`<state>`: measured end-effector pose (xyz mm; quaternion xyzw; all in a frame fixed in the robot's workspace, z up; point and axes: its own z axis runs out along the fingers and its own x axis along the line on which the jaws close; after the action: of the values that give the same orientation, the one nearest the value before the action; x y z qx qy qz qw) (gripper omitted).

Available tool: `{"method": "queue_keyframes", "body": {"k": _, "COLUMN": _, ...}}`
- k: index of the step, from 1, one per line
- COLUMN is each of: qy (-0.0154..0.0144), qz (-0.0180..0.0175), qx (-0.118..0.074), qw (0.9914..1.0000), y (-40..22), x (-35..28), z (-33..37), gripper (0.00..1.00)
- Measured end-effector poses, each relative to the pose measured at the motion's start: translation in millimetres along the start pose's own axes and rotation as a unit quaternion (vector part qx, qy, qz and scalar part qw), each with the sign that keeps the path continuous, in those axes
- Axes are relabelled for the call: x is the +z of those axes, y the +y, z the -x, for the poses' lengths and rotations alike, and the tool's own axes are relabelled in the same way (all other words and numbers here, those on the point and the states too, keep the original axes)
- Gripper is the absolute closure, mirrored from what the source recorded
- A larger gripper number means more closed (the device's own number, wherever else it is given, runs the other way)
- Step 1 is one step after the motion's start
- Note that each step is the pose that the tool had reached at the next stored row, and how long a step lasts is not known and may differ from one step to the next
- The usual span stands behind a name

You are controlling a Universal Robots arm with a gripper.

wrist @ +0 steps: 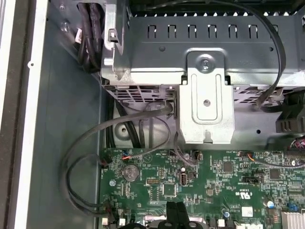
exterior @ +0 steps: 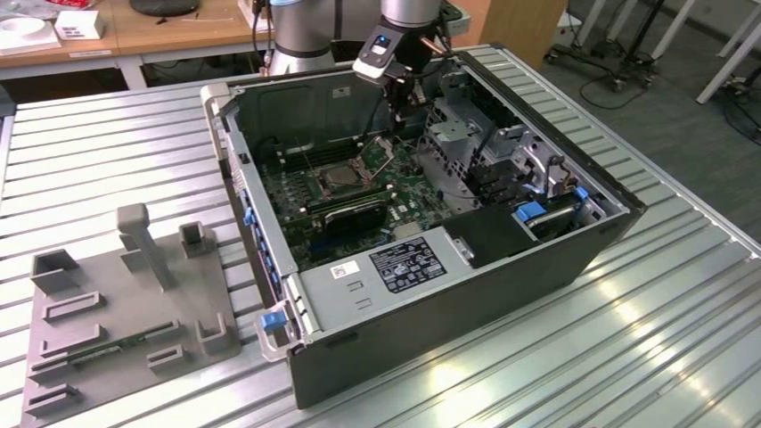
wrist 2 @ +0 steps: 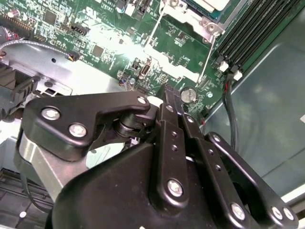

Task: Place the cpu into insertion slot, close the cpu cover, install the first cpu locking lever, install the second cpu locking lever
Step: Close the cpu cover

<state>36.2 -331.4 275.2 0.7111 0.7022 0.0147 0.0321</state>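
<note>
In the exterior view an open computer case (exterior: 500, 267) lies on the table, with the green motherboard inside. The insertion slot (exterior: 338, 179) is a dark square with a metal rim near the board's middle. My gripper (exterior: 402, 125) reaches down into the case just beyond the slot, toward the back wall. Its black fingers (wrist: 169, 212) lie together, shut, close over the board in both wrist views. Past the gripper (wrist 2: 167, 90), the cpu cover (wrist 2: 193, 18) stands open beside a silvery-tan patch, seemingly the cpu (wrist 2: 209, 4). Two thin wire levers (wrist 2: 156, 28) run alongside.
A grey perforated drive cage (wrist: 205, 57) stands close beside the gripper. Black cables (wrist: 86, 157) loop along the case wall. Long memory slots (wrist 2: 252, 24) flank the socket. A grey fixture tray (exterior: 119, 303) sits on the slatted table at the exterior view's left.
</note>
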Motion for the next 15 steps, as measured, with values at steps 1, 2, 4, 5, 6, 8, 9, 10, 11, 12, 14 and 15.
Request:
{"method": "queue_keyframes", "body": {"k": 1, "qy": 0.0000, "qz": 0.0000, "qx": 0.000, "qw": 1.00000, "y": 0.0, "x": 0.0, "z": 0.0, "gripper": 0.89}}
{"method": "queue_keyframes", "body": {"k": 2, "qy": 0.0000, "qz": -0.0005, "qx": 0.000, "qw": 1.00000, "y": 0.1, "x": 0.1, "z": 0.1, "gripper": 0.89}}
{"method": "queue_keyframes", "body": {"k": 4, "qy": -0.0001, "qz": -0.0098, "qx": 0.000, "qw": 0.99995, "y": 1.5, "x": 0.3, "z": 0.1, "gripper": 0.89}}
{"method": "queue_keyframes", "body": {"k": 5, "qy": -0.0002, "qz": -0.0107, "qx": 0.000, "qw": 0.99994, "y": 1.8, "x": 0.3, "z": 0.1, "gripper": 0.89}}
{"method": "queue_keyframes", "body": {"k": 6, "qy": -0.0001, "qz": -0.0107, "qx": 0.000, "qw": 0.99994, "y": 1.8, "x": 0.3, "z": 0.1, "gripper": 0.89}}
{"method": "queue_keyframes", "body": {"k": 8, "qy": -0.0001, "qz": -0.0107, "qx": 0.000, "qw": 0.99994, "y": 1.8, "x": 0.3, "z": 0.1, "gripper": 0.89}}
{"method": "queue_keyframes", "body": {"k": 9, "qy": -0.0001, "qz": -0.0107, "qx": 0.000, "qw": 0.99994, "y": 1.8, "x": 0.3, "z": 0.1, "gripper": 0.89}}
{"method": "queue_keyframes", "body": {"k": 10, "qy": -0.0001, "qz": -0.0107, "qx": 0.000, "qw": 0.99994, "y": 1.8, "x": 0.3, "z": 0.1, "gripper": 0.89}}
{"method": "queue_keyframes", "body": {"k": 11, "qy": -0.0001, "qz": -0.0108, "qx": 0.000, "qw": 0.99994, "y": 2.3, "x": 0.4, "z": 0.1, "gripper": 0.89}}
{"method": "queue_keyframes", "body": {"k": 12, "qy": -0.0001, "qz": -0.0123, "qx": 0.000, "qw": 0.99992, "y": 3.8, "x": 0.6, "z": 0.0, "gripper": 0.89}}
{"method": "queue_keyframes", "body": {"k": 14, "qy": -0.0001, "qz": -0.0189, "qx": 0.000, "qw": 0.99982, "y": 7.6, "x": 1.8, "z": -0.1, "gripper": 0.89}}
{"method": "queue_keyframes", "body": {"k": 15, "qy": -0.0002, "qz": -0.0224, "qx": 0.000, "qw": 0.99975, "y": 9.3, "x": 2.5, "z": -0.1, "gripper": 0.89}}
